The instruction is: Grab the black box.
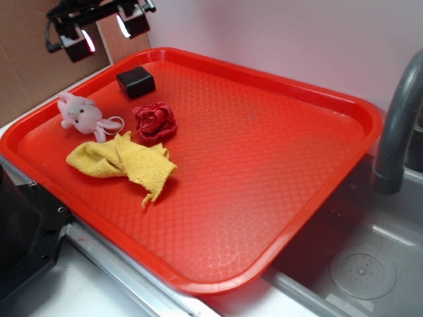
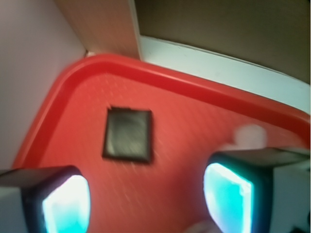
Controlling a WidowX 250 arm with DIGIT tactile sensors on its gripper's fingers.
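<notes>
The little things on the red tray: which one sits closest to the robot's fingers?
The black box, in the tray's far corner, right below the open gripper. The pink bunny, red rose and yellow cloth lie farther off.

Red tray [image 1: 277, 198] sits on the table [image 1: 79, 290], overhanging the sink edge. On the tray: black box [image 1: 135, 81] near far corner, pink bunny [image 1: 82, 115], red fabric rose [image 1: 154, 121], rumpled yellow cloth [image 1: 122, 162] touching the rose.
</notes>
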